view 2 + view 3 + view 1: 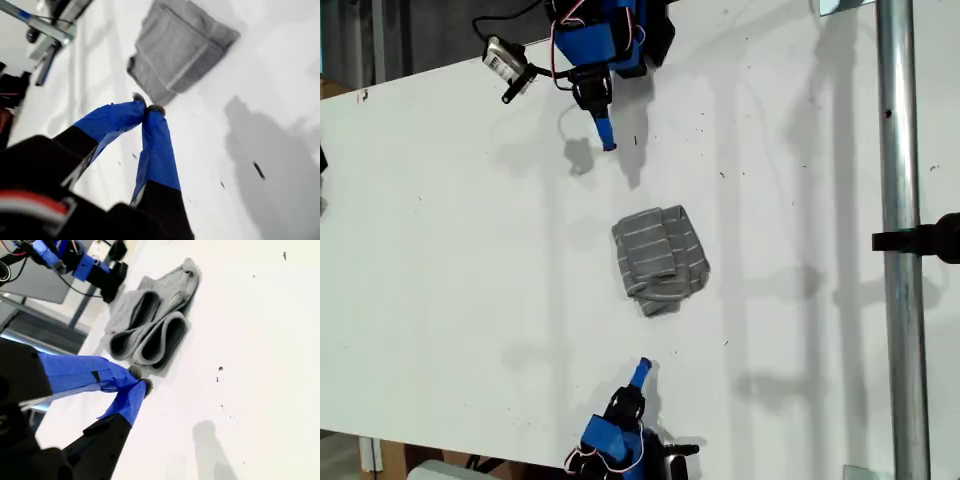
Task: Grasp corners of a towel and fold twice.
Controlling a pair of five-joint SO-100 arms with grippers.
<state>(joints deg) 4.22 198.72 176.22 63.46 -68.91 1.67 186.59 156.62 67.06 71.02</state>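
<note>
A white table [450,250] fills most of the exterior view, its surface marked with small dark specks [723,175] and soft grey shadows. A shiny metal pole [900,240] runs from 1 o'clock down to 5 o'clock in that view, with a black clamp [920,240] fixed on it at about 3 o'clock. A bit of brown floor [332,88] shows at 10 o'clock past the table's edge.

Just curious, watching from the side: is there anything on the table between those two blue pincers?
Yes: the folded towel lies between my first gripper and my second gripper, touching neither. Bare white table separates it from each pincer, clearest in the exterior view.
</note>
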